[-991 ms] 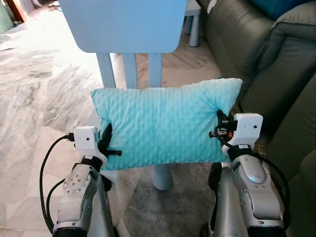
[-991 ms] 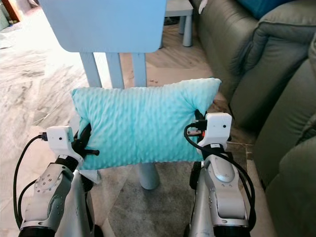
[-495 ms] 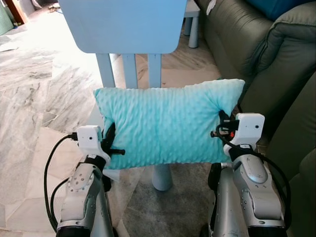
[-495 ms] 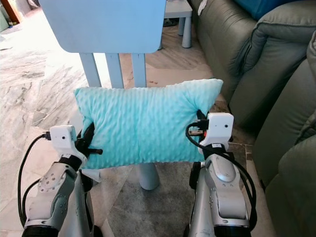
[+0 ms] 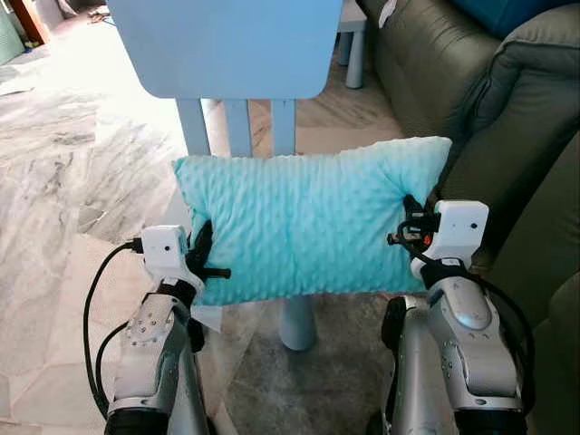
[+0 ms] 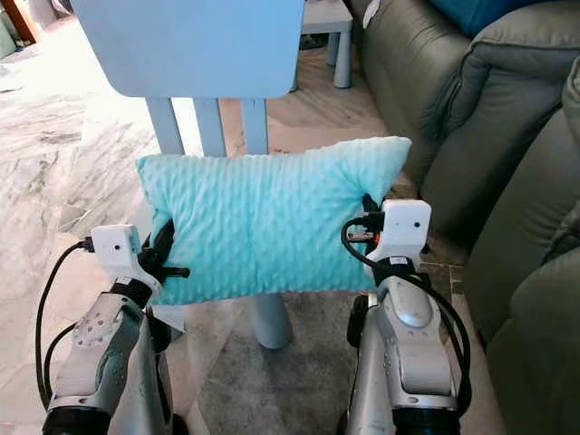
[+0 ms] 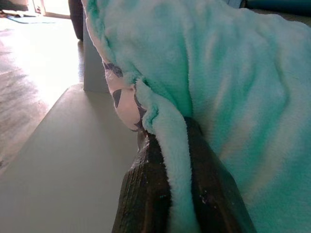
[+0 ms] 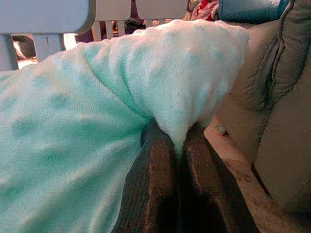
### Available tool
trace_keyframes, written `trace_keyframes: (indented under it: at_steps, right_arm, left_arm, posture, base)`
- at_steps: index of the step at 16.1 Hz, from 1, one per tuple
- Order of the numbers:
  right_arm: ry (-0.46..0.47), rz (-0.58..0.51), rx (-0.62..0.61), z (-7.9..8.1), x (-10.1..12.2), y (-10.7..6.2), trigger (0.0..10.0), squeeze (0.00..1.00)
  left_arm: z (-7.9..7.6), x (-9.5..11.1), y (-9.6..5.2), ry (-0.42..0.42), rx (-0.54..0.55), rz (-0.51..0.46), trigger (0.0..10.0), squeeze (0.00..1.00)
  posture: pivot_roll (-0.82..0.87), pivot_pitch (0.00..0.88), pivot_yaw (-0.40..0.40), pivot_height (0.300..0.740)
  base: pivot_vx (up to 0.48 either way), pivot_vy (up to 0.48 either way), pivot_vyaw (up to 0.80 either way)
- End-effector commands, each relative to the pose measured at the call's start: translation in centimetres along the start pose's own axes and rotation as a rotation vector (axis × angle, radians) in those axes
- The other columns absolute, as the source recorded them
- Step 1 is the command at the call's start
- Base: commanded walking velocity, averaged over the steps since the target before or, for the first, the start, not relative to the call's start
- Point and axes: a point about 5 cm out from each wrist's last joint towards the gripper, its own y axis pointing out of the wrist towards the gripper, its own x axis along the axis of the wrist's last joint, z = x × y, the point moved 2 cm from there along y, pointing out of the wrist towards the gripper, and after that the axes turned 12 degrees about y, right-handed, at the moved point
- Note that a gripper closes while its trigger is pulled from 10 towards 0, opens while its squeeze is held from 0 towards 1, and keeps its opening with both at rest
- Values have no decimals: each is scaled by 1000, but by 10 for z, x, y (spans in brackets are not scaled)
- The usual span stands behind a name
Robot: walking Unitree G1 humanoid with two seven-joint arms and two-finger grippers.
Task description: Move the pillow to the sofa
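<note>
Pillow [image 5: 308, 222] in both claws: your left gripper [image 5: 201, 263] is pinched shut on the fabric at the pillow's left edge, a fold of turquoise plush squeezed between its two black fingers [image 7: 146, 194], with the pillow's white, dark-patterned backing showing just beside the pinch. Your right gripper [image 5: 410, 227] is clamped the same way on the right edge, the cover bunched tightly between its fingers [image 8: 155, 194]. Held at both ends, the pillow hangs stretched flat between your two silver arms, in front of the pale blue chair [image 5: 231, 45], whose back rises behind it and whose leg shows below its lower edge. From the head views you cannot tell for sure whether its underside touches the chair seat [image 7: 63, 160]; the left wrist view shows the seat close beneath the pinched edge.

By these pictures, the pick-up is done: both grips look secure and the load is level. What is left is the carry and the drop. The dark green sofa [image 5: 471, 100] stands to your right, its arm close to the pillow's right corner, and the pillow is not yet on it. You would judge the task at roughly its midpoint, with a turn to the right, a placement onto the cushions and a release of both claws to come.
</note>
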Motion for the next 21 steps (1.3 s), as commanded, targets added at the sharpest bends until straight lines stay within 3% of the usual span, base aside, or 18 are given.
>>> trace_keyframes:
  at_steps: [1,13,15,16,21]
  right_arm:
    - [2,-39,11,4,9,3,0,0]
    - [0,-49,7,4,11,6,0,0]
    - [-1,-51,6,3,11,6,0,0]
    - [-1,-52,5,3,11,6,0,0]
    - [-5,-53,2,3,12,6,0,0]
  left_arm:
    - [1,2,2,7,6,-5,0,0]
    - [-1,3,6,2,-2,-9,0,0]
    - [-3,2,7,2,-13,-2,8627,0]
    - [-4,2,7,2,-18,0,10000,0]
    - [-6,-1,7,6,-35,14,10000,0]
  posture:
    - [-173,0,39,385]
    - [-178,0,42,485]
    - [-178,0,42,500]
    - [-178,0,42,510]
    - [-180,0,43,585]
  base:
    - [0,0,0]
    - [0,0,0]
    - [0,0,0]
    - [0,0,0]
    - [0,0,0]
